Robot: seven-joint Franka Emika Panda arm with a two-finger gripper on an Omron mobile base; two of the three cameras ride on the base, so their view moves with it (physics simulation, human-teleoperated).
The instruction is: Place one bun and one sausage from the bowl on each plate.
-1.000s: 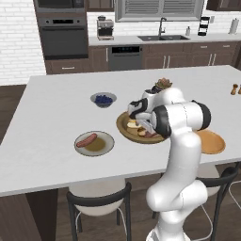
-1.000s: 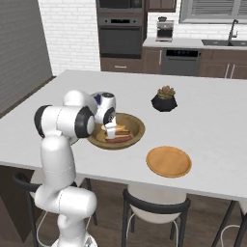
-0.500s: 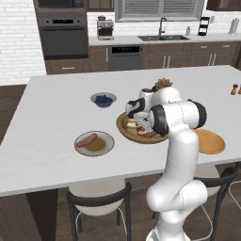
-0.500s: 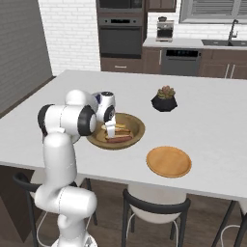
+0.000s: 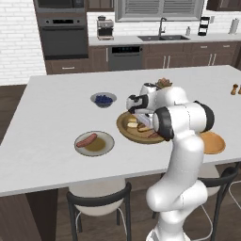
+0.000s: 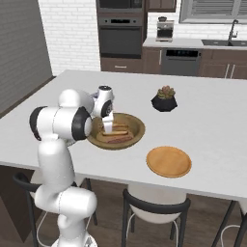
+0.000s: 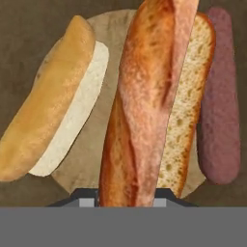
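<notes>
The wooden bowl (image 5: 124,128) sits mid-counter and holds buns and sausages. My gripper (image 5: 141,123) reaches down into it and is shut on a long crusty bun (image 7: 144,106), which rises from between the fingertips in the hand view. A second, paler bun (image 7: 58,101) lies to its left and a dark red sausage (image 7: 221,96) to its right. The grey-rimmed plate (image 5: 106,145) left of the bowl carries one sausage (image 5: 86,140). The orange plate (image 5: 212,142) lies bare to the right. From the right base view my gripper (image 6: 108,128) stands over the bowl (image 6: 139,126), near the orange plate (image 6: 169,161).
A small grey bowl of blue berries (image 5: 103,99) stands behind the plate. A black pot with a plant (image 6: 165,99) is behind the wooden bowl. Two small shakers (image 5: 234,89) stand at the far right. Stools stand along the counter's near edge.
The jaws have gone from wide open to shut on the long bun. The arm has hardly moved over the bowl.
</notes>
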